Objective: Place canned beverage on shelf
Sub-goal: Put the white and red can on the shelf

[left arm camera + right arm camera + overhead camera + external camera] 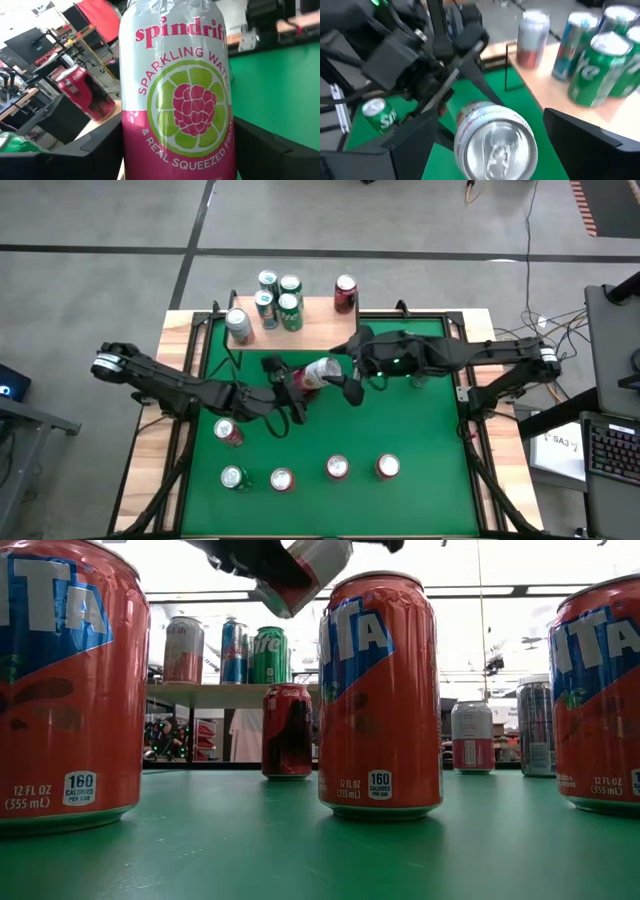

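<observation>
A white and pink Spindrift can hangs over the middle of the green table, tilted about halfway between upright and level with its top toward the table's right. My left gripper is shut on its pink lower end. My right gripper is open. Its fingers stand on either side of the can's silver top, with a gap showing at each side. The shelf, a light-wood board at the far edge, carries several cans and a dark red can. In the low view the held can shows tilted at the top. My left gripper pinches the can's pink lower part between its two fingers, which lie across the can. The fingers come nearly level from the table's left. The can is lifted clear of the table, tilted with its top toward the right arm.
Several cans stand on the near half of the table: one red, one green and three more in a row. In the low view orange Fanta cans stand close, with a dark red can behind them.
</observation>
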Controlling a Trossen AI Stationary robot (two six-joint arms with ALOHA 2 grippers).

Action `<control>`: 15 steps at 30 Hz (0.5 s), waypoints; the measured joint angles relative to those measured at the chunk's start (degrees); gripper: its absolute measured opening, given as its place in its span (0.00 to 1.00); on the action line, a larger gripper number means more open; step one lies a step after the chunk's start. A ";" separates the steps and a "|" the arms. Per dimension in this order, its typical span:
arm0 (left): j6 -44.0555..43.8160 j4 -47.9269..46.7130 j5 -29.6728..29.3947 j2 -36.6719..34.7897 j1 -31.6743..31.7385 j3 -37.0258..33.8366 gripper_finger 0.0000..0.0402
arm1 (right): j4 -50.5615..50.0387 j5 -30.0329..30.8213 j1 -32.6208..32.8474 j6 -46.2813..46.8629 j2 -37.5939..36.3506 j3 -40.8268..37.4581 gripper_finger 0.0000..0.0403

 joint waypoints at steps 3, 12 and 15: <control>0.96 1.33 -0.21 -1.07 -0.14 -0.43 0.70 | 1.53 0.05 0.00 -2.44 -2.49 0.00 0.87; 10.85 24.56 1.45 -8.25 -1.70 -9.57 0.70 | 15.00 0.15 0.42 -11.36 -9.08 -9.15 0.87; 13.73 36.91 3.72 -10.53 -1.75 -15.21 0.70 | 26.57 0.15 0.55 -14.22 -9.87 -16.83 0.87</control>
